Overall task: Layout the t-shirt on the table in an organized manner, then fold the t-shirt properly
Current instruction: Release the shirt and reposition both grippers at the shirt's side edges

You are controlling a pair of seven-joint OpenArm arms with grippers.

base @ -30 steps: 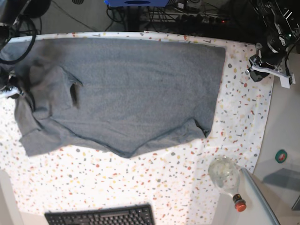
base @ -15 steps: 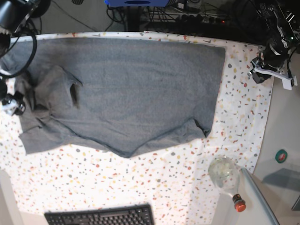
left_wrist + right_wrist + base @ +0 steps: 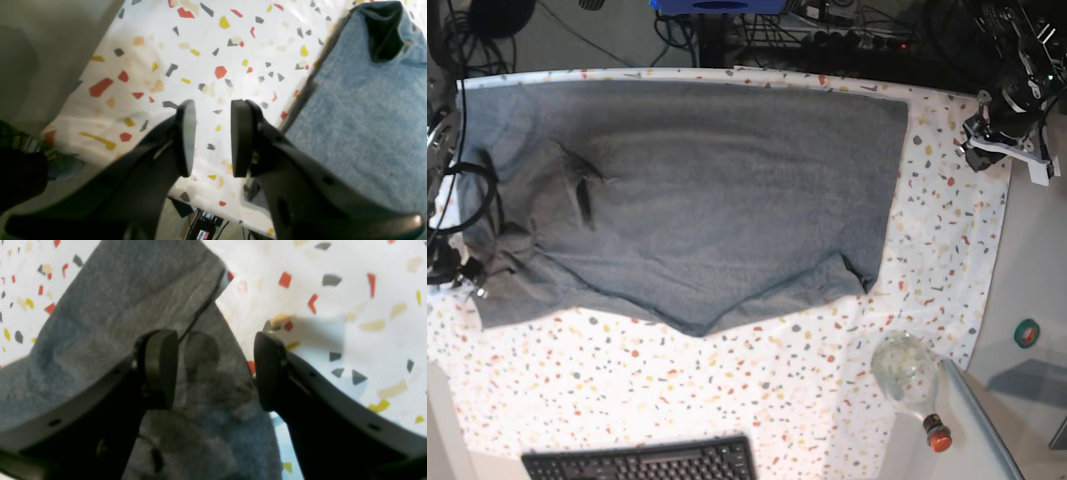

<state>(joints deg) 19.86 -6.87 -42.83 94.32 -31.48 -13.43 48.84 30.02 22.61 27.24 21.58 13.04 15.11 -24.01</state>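
The heather-grey t-shirt (image 3: 727,190) lies spread across the back half of the table (image 3: 727,390), with wrinkles and a small fold near its left end. At the table's left edge my right gripper (image 3: 467,280) is over the shirt's front-left corner. In the right wrist view the right gripper (image 3: 213,340) is open, its jaws wide apart over the t-shirt (image 3: 116,306) edge and holding nothing. My left gripper (image 3: 999,135) hangs over the back right corner. In the left wrist view the left gripper (image 3: 211,106) is open with a narrow empty gap, above speckled cloth (image 3: 206,50) beside the t-shirt (image 3: 360,126).
A black keyboard (image 3: 642,462) lies at the front edge. A clear glass bottle with a red cap (image 3: 912,380) lies at the front right. A green tape roll (image 3: 1027,333) sits on the grey side surface. Cables run behind the table.
My right gripper opened and let go of the shirt's left end, then moved along the left edge toward the front. The bunched left end now lies flatter. The left arm barely moved.
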